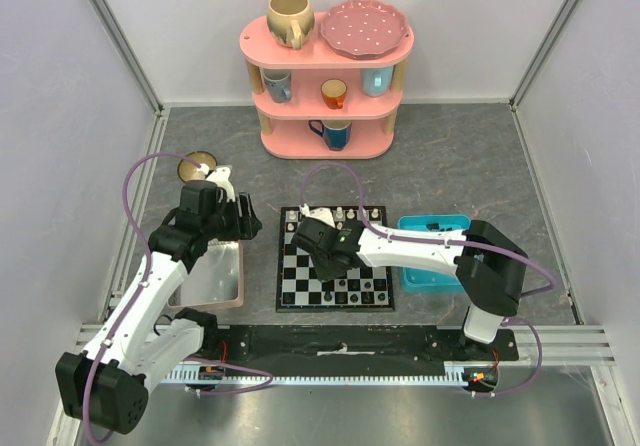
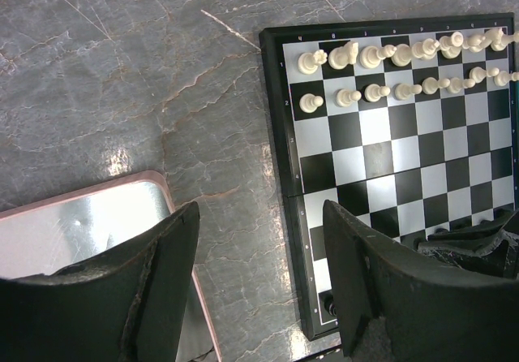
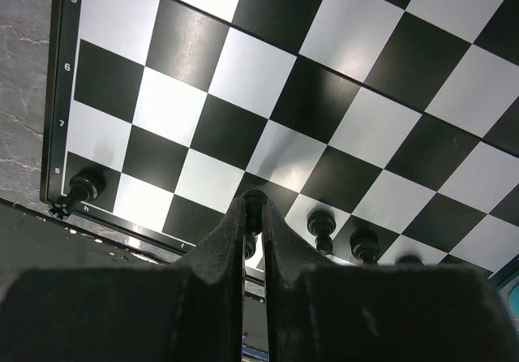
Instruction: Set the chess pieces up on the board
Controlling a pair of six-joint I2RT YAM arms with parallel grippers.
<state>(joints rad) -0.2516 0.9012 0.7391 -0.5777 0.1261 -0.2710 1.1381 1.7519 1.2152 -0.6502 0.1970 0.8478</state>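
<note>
The flat black-and-white checked chessboard (image 3: 243,70) is smooth and glossy. The grey veined tabletop (image 2: 105,78) looks like matt stone. The pink-rimmed tray (image 2: 81,224) shines like polished metal. The tiny cream-white chess pieces (image 2: 309,62) look like smooth plastic.

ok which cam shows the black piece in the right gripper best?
Right wrist: the black piece sits pinched between the right gripper fingertips, low over the board. Top external: the gripper hides it. Left wrist: only the gripper's dark body shows.
</note>
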